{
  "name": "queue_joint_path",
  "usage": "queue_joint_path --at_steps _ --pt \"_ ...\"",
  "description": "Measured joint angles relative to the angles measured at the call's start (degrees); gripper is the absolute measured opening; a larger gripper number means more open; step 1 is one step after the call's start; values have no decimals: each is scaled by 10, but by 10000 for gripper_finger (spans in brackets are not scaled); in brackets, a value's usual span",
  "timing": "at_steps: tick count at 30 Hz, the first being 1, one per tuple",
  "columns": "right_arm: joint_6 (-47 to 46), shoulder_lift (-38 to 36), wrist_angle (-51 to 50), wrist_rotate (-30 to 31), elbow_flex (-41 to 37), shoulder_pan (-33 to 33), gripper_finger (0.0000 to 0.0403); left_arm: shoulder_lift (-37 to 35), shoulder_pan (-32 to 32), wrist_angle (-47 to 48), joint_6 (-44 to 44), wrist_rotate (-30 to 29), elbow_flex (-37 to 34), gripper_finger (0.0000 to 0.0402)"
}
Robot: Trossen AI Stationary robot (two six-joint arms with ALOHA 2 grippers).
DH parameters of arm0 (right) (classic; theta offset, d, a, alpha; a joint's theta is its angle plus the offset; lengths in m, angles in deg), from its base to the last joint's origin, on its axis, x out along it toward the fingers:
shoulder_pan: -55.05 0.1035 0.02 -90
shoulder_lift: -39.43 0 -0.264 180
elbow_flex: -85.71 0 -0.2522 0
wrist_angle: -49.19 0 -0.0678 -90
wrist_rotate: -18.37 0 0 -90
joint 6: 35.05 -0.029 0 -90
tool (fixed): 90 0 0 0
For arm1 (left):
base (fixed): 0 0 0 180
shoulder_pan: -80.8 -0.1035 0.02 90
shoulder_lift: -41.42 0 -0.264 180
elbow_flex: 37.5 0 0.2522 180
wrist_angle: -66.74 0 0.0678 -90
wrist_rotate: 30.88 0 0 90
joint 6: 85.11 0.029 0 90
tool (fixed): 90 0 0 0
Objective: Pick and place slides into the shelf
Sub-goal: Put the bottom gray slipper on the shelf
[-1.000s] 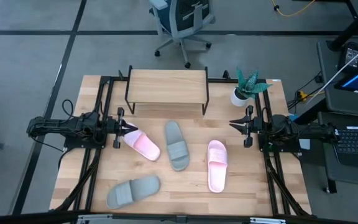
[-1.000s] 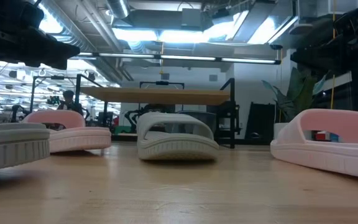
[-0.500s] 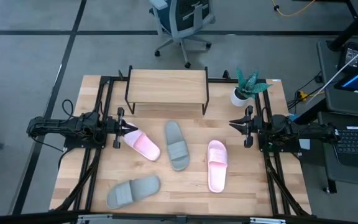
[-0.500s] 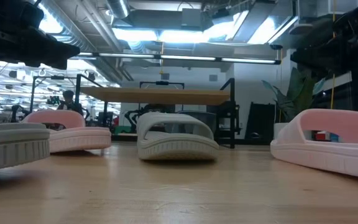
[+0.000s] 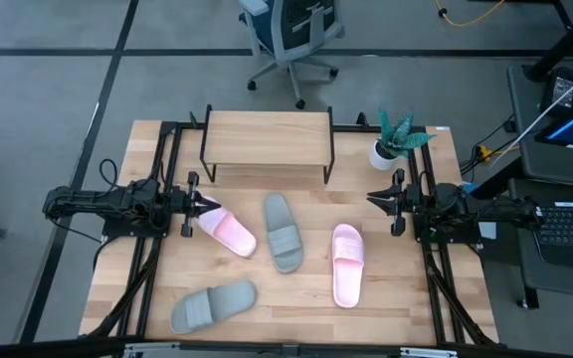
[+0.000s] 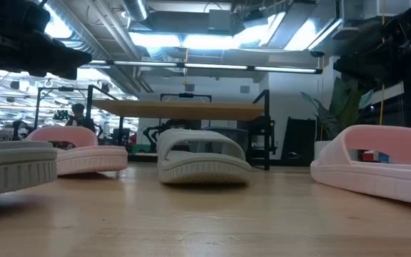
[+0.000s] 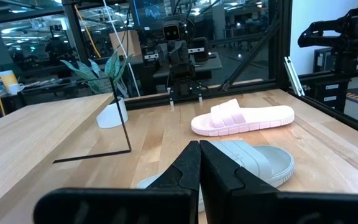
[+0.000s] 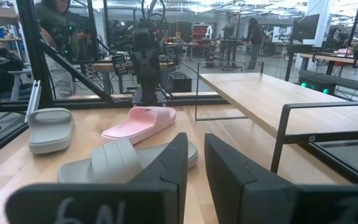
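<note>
Four slides lie sole-down on the wooden table: a pink one (image 5: pixel 229 232) left of centre, a grey-green one (image 5: pixel 283 232) at the centre, a pink one (image 5: pixel 347 264) to the right, and a grey-green one (image 5: pixel 213 305) near the front edge. The shelf (image 5: pixel 267 139) stands on its black legs at the far middle with nothing on its plank. My left gripper (image 5: pixel 207 206) points level toward the table's right, shut, its tips above the left pink slide's end. My right gripper (image 5: pixel 374 199) points level toward the left, its fingers (image 8: pixel 173 163) a narrow gap apart, holding nothing.
A potted plant (image 5: pixel 394 139) in a white pot stands at the far right corner, beside the shelf. Black frame rails run along both table sides. An office chair (image 5: pixel 291 35) stands beyond the far edge. A person (image 6: pixel 78 114) shows far off in the room.
</note>
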Motion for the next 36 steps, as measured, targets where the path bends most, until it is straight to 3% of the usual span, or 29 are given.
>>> queue_joint_path --at_steps 15,26,31,36 --pt "1 0 0 1 0 0 58 0 0 -7 12 -20 0 0" --pt "1 0 14 -7 1 0 58 0 0 -70 -65 -5 16 0" --pt "3 0 15 -71 48 0 54 0 0 -68 -91 -6 37 0" --pt "35 14 -40 -81 116 0 41 2 0 -12 -135 -41 85 0"
